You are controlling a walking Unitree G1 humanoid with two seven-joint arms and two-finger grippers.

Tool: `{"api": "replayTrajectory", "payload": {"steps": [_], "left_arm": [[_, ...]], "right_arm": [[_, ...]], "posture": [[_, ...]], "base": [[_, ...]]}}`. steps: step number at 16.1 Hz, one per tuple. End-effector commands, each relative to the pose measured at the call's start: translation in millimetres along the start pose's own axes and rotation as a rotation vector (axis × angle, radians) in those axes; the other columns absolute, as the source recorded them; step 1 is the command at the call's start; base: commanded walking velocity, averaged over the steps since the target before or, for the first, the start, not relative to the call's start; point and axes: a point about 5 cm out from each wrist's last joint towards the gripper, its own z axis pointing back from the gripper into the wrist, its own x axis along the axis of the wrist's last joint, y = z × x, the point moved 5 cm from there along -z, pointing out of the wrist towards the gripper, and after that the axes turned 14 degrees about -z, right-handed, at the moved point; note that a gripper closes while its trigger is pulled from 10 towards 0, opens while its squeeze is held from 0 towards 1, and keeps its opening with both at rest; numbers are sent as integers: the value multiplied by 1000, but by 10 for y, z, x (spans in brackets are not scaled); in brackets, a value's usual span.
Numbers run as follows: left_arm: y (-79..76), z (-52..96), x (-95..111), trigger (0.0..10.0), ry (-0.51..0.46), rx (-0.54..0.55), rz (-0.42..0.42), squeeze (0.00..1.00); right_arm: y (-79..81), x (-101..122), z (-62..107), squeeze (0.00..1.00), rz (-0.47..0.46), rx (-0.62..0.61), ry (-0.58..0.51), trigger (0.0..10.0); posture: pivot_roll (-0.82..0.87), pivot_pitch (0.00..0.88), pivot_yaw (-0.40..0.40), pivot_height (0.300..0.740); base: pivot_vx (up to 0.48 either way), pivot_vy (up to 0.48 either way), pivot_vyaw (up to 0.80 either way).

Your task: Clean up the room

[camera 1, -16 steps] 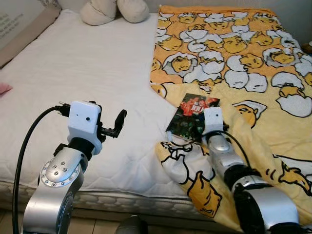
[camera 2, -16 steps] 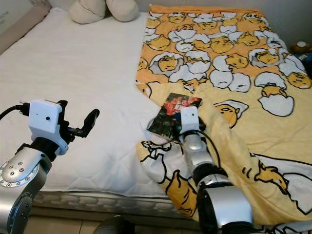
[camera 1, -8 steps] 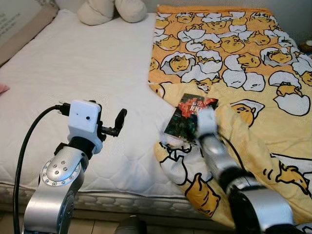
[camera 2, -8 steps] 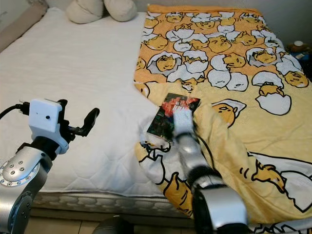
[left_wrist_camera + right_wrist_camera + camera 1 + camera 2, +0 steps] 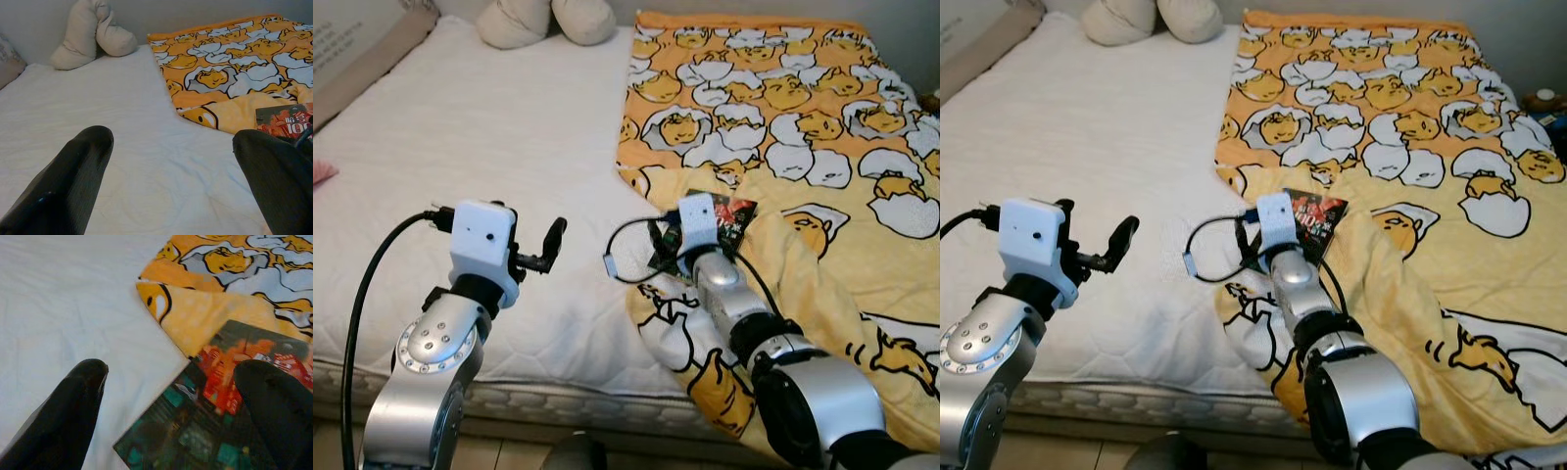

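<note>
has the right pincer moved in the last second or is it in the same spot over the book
Yes. The right pincer, open, has shifted toward the robot's left, from the book's middle to its edge nearest the white mattress.

A bed (image 5: 480, 147) with a white quilted mattress cover carries everything. An orange blanket (image 5: 803, 108) printed with yellow and white cartoon figures covers its right side, with one corner bunched up near the front edge. A book (image 5: 220, 416) with a dark, red and green cover lies partly on the blanket, partly on the white cover. Two cream cushions (image 5: 548, 20) sit at the head.
</note>
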Motion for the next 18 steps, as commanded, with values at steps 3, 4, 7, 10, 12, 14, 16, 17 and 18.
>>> {"api": "replayTrajectory", "payload": {"steps": [3, 4, 7, 10, 12, 14, 16, 17, 18], "left_arm": [[36, 39, 13, 10000, 2, 21, -12, 0], [34, 42, 7, 10000, 4, 22, -11, 0], [-359, 93, -101, 10000, 37, -217, 29, 0], [-615, 239, -198, 10000, 37, -420, -30, 0], [-646, 278, -178, 10000, 14, -464, -68, 0], [-704, 324, -139, 10000, -9, -522, -82, 0], [-762, 379, -106, 10000, -34, -596, -96, 0], [-741, 378, -93, 10000, -42, -595, -110, 0], [-727, 375, -74, 10000, -50, -590, -115, 0]], "right_arm": [[-250, -26, 39, 0, 63, -116, -11, 10000], [-351, -98, 70, 0, 66, -156, 11, 10000], [-559, -402, 184, 0, -75, -237, 105, 10000], [-566, -439, 190, 0, -182, -240, 121, 10000], [-577, -430, 185, 0, -236, -247, 121, 10000], [-600, -434, 186, 0, -294, -263, 125, 10000], [-631, -481, 201, 0, -404, -283, 142, 10000], [-627, -488, 200, 0, -459, -275, 144, 10000], [-611, -471, 190, 0, -488, -258, 140, 10000]], "posture": [[225, 74, 30, 740], [225, 74, 30, 740], [216, 87, 43, 740], [226, 96, 54, 740], [226, 96, 54, 740], [245, 103, 59, 740], [255, 107, 62, 740], [262, 113, 66, 740], [263, 114, 66, 740]], "base": [[0, 0, 0], [0, 0, 0], [0, 0, 0], [0, 0, 0], [0, 0, 0], [0, 0, 0], [0, 0, 0], [0, 0, 0], [0, 0, 0]]}}
